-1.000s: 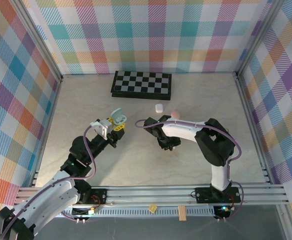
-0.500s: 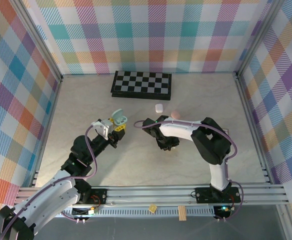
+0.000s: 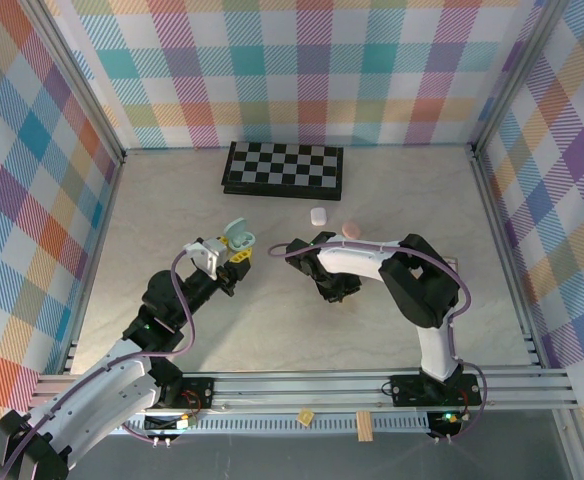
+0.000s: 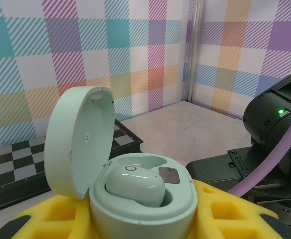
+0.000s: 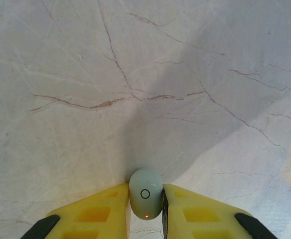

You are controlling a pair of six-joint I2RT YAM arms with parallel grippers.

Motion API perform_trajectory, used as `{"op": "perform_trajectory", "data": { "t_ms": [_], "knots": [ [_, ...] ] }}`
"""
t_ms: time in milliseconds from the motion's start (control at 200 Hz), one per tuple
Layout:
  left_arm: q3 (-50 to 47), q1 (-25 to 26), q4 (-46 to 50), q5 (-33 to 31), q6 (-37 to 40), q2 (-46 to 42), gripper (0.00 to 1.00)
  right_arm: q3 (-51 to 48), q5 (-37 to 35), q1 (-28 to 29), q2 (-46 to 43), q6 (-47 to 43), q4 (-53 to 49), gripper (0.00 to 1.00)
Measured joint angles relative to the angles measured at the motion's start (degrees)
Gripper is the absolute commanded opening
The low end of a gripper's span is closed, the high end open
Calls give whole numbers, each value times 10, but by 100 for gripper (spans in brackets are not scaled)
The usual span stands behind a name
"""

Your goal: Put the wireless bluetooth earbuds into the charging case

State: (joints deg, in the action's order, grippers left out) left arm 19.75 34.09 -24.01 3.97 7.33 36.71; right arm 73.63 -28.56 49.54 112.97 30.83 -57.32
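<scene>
Pale green earbud (image 5: 145,193) stands on end between the two yellow fingers of the right claw (image 5: 146,203), which is clenched on its sides; a ring mark and a small red light show on its face. Beneath it lies the marbled tabletop (image 5: 135,74), and whether the bud touches it I cannot tell. A second earbud (image 4: 134,185), also pale green, sits in one well of the open charging case (image 4: 150,209); the well beside it holds none. The case lid (image 4: 80,139) stands upright. The left claw (image 4: 143,221) grasps this case between its yellow fingers, raised off the tabletop. From above, the right claw (image 3: 337,290) points down at mid-tabletop, to the right of the left claw (image 3: 234,250). Farther back lie a white case (image 3: 318,216), a pink case (image 3: 351,229) and a chessboard (image 3: 283,167).
</scene>
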Motion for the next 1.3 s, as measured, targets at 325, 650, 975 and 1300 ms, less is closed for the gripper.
{"op": "perform_trajectory", "data": {
  "t_ms": [325,650,975,1300],
  "knots": [
    [0,0,-2,9,0,13,29,-1,-4,0,-3,-3,3,16],
    [0,0,-27,20,-3,57,29,-53,4,0,-151,-43,68,14],
    [16,0,-51,81,-5,119,29,-84,144,-5,-371,-167,188,12],
    [33,0,-64,203,-2,139,29,-84,379,-42,-471,-213,275,12]
  ]
}}
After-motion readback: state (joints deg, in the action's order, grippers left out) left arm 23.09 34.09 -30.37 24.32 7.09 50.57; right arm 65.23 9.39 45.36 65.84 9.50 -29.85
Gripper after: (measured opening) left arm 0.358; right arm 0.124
